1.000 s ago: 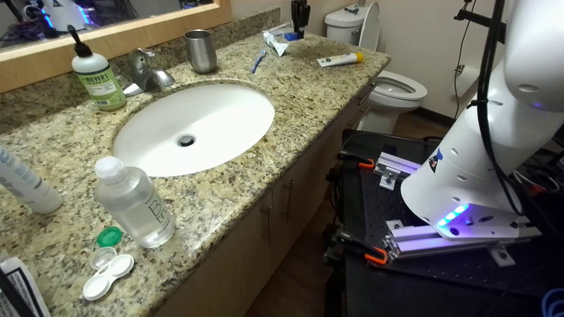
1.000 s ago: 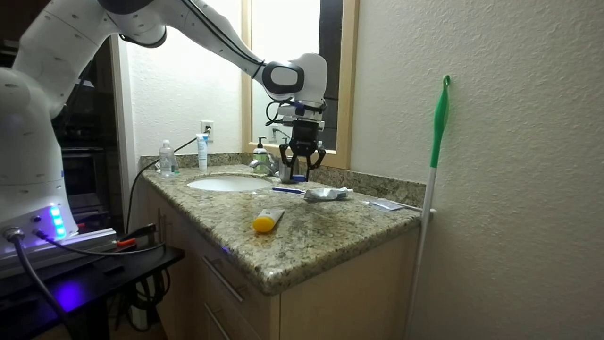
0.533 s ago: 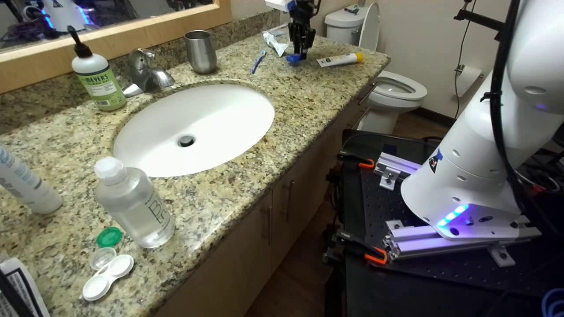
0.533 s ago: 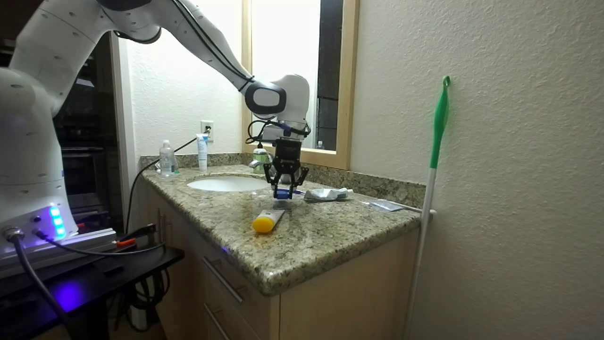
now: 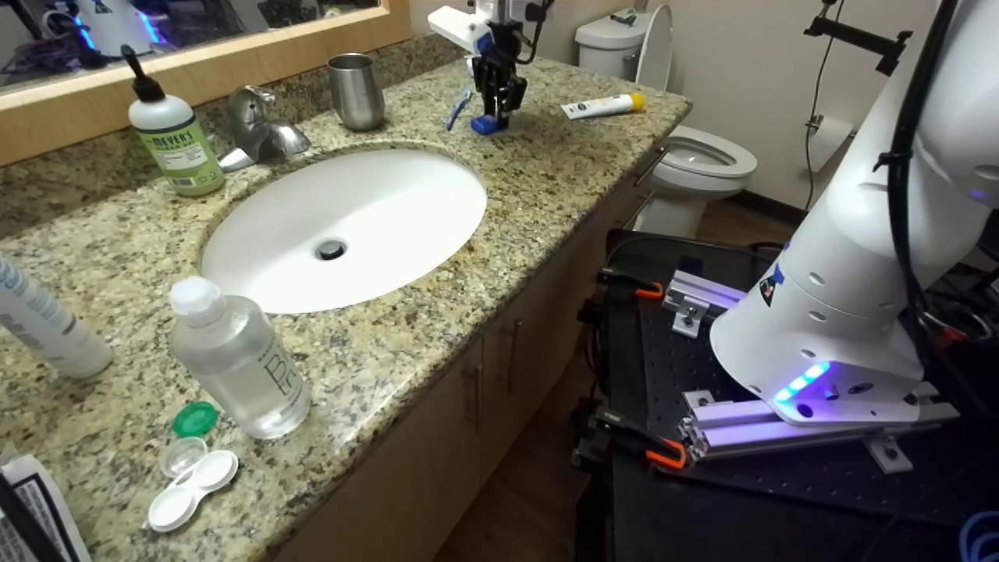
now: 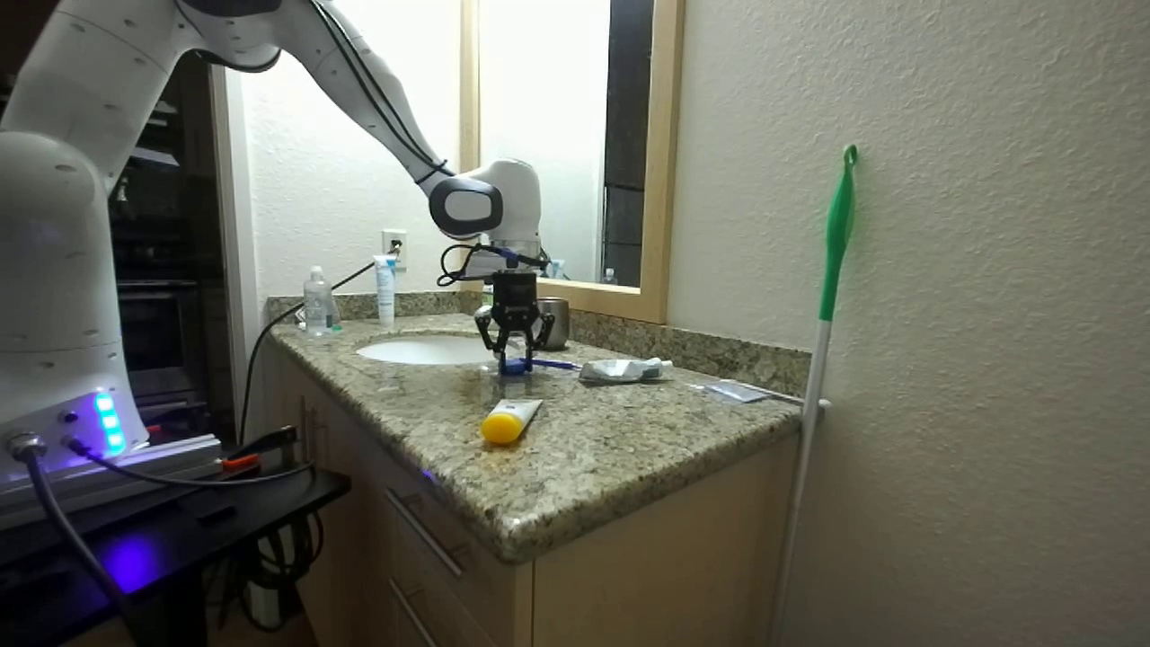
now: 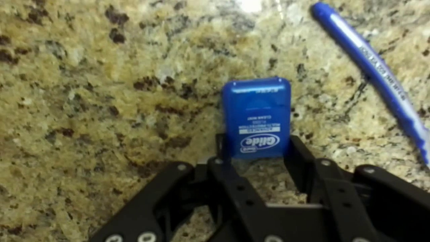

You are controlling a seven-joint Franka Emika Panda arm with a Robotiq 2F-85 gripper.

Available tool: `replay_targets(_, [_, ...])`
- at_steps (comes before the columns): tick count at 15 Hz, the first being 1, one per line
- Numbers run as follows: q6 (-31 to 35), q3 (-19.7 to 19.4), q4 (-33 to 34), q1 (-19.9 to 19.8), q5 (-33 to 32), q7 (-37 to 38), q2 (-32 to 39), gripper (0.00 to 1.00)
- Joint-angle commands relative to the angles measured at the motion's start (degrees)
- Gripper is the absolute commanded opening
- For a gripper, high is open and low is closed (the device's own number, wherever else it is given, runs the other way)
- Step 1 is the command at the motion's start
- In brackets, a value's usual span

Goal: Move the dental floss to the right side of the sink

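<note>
The black two-fingered tool (image 7: 258, 146) pinches the rectangular blue plastic floss (image 7: 257, 112); seat it flat on the speckled granite worktop (image 6: 602, 449) before releasing.

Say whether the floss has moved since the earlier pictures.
Yes. In both exterior views the floss, gripped in the claw, has moved toward the sink and is now nearer its rim.

In the wrist view, counter (image 7: 100, 114) lies free left of the pincer (image 7: 258, 146); toothbrush (image 7: 379, 71) obstructs right
</note>
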Motion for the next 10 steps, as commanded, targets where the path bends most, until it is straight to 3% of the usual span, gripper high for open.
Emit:
replay_targets(1, [3.45,-2.92,1.03,1.76,-0.83,4.90,1.74,0.20])
replay_targets(6, [6.83,-8.01,3.18,4.08,-6.27,13.28,4.78,0.20])
replay_targets(7, [4.95,-10.59,4.09,5.89,-9.88,16.76,6.09,0.70])
replay_targets(10, [0.41,-16.66,7.19,9.53,-19.07,24.75,9.00,0.85])
